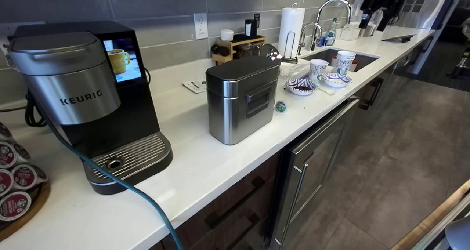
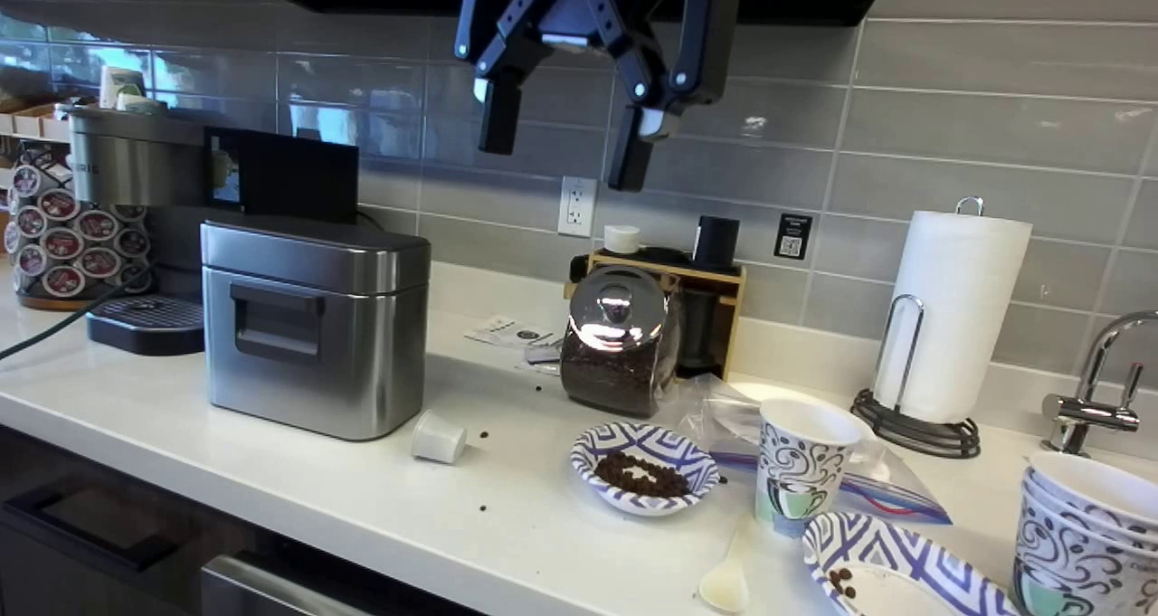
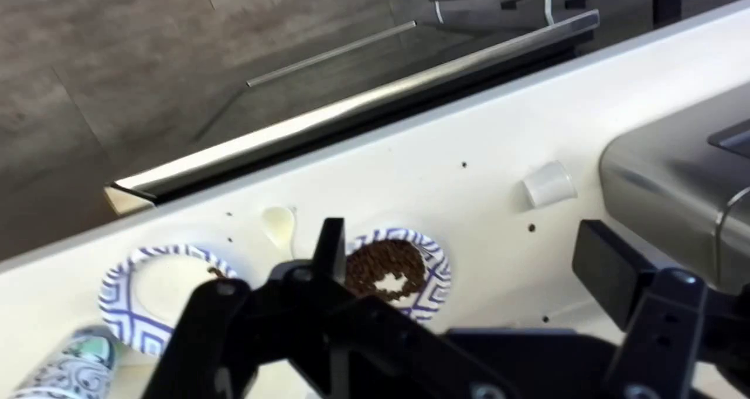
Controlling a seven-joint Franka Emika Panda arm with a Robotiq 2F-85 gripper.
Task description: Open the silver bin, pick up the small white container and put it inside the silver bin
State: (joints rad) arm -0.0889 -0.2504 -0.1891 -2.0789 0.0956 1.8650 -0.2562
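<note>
The silver bin [image 1: 237,112] is a brushed steel box standing on the counter with its flat lid shut. It also shows in an exterior view [image 2: 312,354] and at the right edge of the wrist view [image 3: 662,176]. The small white container [image 2: 439,439] lies on its side on the counter close beside the bin. In an exterior view its green patterned end [image 1: 281,106] faces the camera; it also shows in the wrist view [image 3: 551,184]. My gripper is open and empty, high above the counter, in both exterior views [image 1: 373,22] [image 2: 563,159] and the wrist view [image 3: 469,258].
A Keurig coffee maker [image 1: 77,84] stands beside the bin. A patterned bowl with coffee beans [image 2: 644,469], another bowl [image 2: 905,571], a paper cup [image 2: 801,462], a spoon [image 2: 726,584], a glass jar [image 2: 615,345] and paper towels [image 2: 959,317] stand on the counter. A cable [image 1: 147,198] crosses its edge.
</note>
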